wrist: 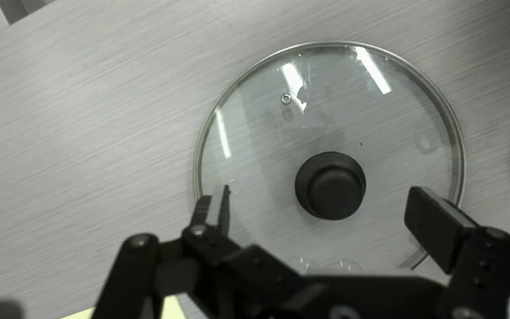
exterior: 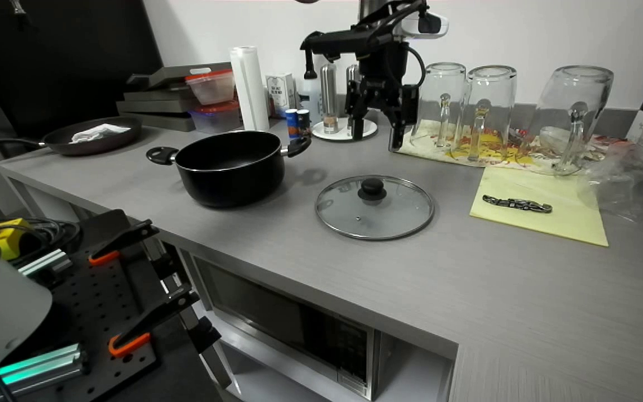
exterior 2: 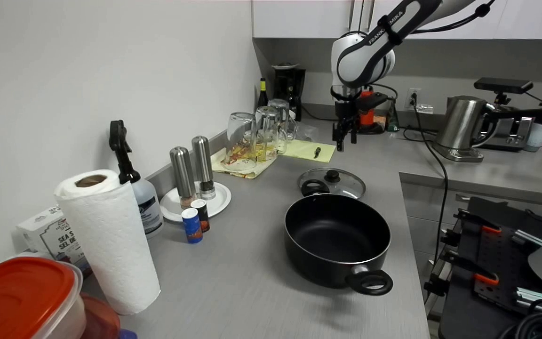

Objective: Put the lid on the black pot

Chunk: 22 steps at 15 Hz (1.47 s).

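Neighbouring the lid (wrist: 329, 164), the pot (exterior: 232, 181) shows only in both exterior views.

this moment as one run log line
tool: open, above glass lid; glass lid: flat on countertop, ungrasped; black pot: uncovered; placement: not yet done

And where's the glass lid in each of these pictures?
In an exterior view: the glass lid, right of centre, right of the black pot.
In an exterior view: the glass lid, right of centre, partly behind the black pot.
In the wrist view: the glass lid, right of centre, partly covered by the gripper.
Shared landmark: the yellow sheet, bottom left in the wrist view.
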Motion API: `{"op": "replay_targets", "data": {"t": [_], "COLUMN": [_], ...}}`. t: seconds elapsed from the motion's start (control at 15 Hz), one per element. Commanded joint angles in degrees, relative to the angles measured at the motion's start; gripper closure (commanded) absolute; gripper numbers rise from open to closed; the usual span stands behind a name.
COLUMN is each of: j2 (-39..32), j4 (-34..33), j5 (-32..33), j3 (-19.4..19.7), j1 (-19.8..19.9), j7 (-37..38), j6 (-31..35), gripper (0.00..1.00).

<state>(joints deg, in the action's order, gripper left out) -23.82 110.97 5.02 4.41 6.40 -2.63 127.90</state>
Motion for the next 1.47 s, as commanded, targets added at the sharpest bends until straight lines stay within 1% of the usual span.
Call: {"op": "replay_targets", "data": {"t": [0.0, 0.47, 1.4], "j2": [-5.3, -11.4, -19.2], "j4": [-6.1, -10.3, -17.0], "j5": [-0.9, -1.3, -1.0], "j3": [-0.7, -1.9, -2.5], "j1": [-0.1, -0.2, -0.1], "j7": [-1.4, -2.3, -3.0], "j6": [-2.9, -3.9, -6.6], "gripper": [0.00, 0.00, 0.00]}}
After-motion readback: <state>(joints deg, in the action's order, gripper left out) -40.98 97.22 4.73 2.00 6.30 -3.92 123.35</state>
